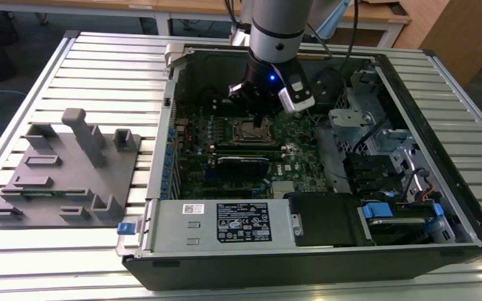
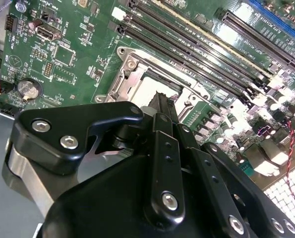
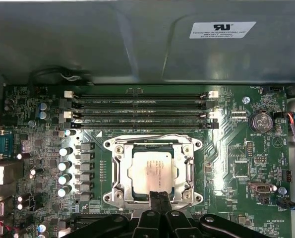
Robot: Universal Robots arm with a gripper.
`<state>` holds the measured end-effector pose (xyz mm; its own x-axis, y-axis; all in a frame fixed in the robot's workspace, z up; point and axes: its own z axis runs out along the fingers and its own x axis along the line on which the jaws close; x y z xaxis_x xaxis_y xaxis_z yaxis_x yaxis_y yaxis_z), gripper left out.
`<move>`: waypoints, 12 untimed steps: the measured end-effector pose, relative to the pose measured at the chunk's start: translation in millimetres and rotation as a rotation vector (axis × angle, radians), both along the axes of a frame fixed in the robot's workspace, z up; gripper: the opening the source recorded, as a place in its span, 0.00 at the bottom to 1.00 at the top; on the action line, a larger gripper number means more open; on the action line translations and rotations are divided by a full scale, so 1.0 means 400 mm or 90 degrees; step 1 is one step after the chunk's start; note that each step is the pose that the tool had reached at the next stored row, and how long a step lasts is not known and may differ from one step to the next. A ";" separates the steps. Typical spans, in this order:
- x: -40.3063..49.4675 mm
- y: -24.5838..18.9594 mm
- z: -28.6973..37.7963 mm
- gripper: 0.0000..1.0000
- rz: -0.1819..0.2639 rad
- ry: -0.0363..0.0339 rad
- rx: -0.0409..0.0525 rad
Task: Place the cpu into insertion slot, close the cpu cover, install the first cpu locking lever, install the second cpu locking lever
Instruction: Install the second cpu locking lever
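Pressed together, the jaws of the gripper (image 3: 158,198) hung just above the cpu (image 3: 153,170), which sat in the insertion slot (image 3: 118,174) at lower centre of frame, cpu cover (image 3: 189,168) down around it.

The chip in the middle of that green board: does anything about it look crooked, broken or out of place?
Nothing stands out. The cpu lies flat and square in the insertion slot, framed evenly by the cpu cover. The gripper sits at the socket's edge with its fingers together.
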<state>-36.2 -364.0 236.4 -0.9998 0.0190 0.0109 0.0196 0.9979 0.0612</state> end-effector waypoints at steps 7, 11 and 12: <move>0.000 -0.009 0.000 0.10 0.000 0.0000 0.0000; 0.000 -0.010 -0.002 0.10 0.000 -0.0001 0.0000; 0.000 -0.010 -0.002 0.10 0.000 -0.0001 0.0000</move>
<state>-36.2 -368.0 235.5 -0.9998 0.0189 0.0108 0.0196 0.9979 0.0612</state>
